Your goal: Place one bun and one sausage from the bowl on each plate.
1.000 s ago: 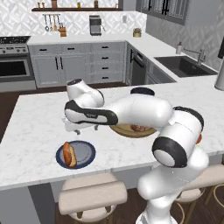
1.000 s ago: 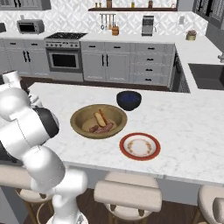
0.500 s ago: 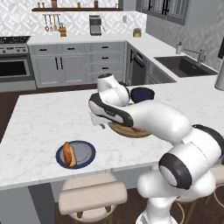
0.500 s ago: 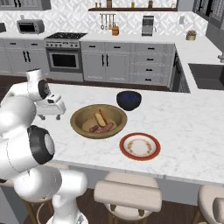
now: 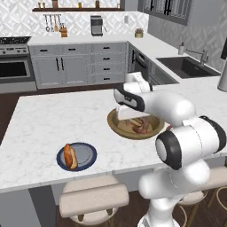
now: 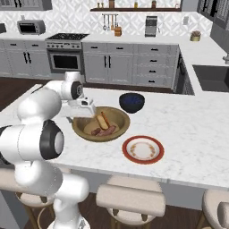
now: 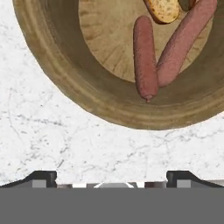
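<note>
The wooden bowl holds a bun and two sausages, lying side by side. My gripper hovers open and empty above the bowl's rim on the blue plate's side, pointing down at the counter beside the bowl. The dark blue-grey plate carries a bun. The white plate with the red rim has no food on it.
A smaller dark blue bowl stands just behind the wooden bowl. Stools line the island's near edge. A sink sits in the counter at the back right.
The arm has swung from above the blue plate across to the wooden bowl. The gripper has stayed open and empty throughout.
</note>
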Robot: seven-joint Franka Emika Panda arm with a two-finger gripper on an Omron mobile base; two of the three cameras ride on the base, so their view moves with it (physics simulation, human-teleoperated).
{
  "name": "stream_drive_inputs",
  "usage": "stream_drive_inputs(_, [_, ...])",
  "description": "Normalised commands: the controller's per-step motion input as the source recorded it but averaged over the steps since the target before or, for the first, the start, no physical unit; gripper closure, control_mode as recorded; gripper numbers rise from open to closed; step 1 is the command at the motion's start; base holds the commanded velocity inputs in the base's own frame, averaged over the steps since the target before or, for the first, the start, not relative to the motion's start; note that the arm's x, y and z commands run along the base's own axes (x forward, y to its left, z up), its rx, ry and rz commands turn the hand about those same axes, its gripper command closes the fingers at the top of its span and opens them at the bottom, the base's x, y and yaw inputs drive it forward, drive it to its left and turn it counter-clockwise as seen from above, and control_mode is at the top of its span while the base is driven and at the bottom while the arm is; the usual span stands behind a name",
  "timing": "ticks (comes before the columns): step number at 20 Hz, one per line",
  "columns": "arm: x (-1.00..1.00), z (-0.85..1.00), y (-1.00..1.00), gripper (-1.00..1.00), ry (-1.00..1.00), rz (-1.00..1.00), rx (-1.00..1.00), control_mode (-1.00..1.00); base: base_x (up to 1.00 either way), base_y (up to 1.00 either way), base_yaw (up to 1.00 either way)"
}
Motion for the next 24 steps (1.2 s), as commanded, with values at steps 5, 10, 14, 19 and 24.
stream_drive_inputs(5, [0.82, -0.32, -0.60, -1.00, 0.19, 0.00, 0.00, -1.00, 0.00, 0.00, 0.00])
stream_drive_inputs(10, [0.44, -0.79, -0.17, -1.00, 0.02, 0.01, 0.00, -1.00, 0.00, 0.00, 0.00])
stream_drive_inputs(14, [0.46, -0.59, -0.01, -1.00, 0.03, 0.00, 0.00, -1.00, 0.00, 0.00, 0.00])
stream_drive_inputs(19, [0.02, -0.30, 0.01, -1.00, 0.02, 0.00, 0.00, -1.00, 0.00, 0.00, 0.00])
stream_drive_inputs(24, [-0.06, -0.18, 0.11, -1.00, 0.07, 0.00, 0.00, -1.00, 0.00, 0.00, 0.00])
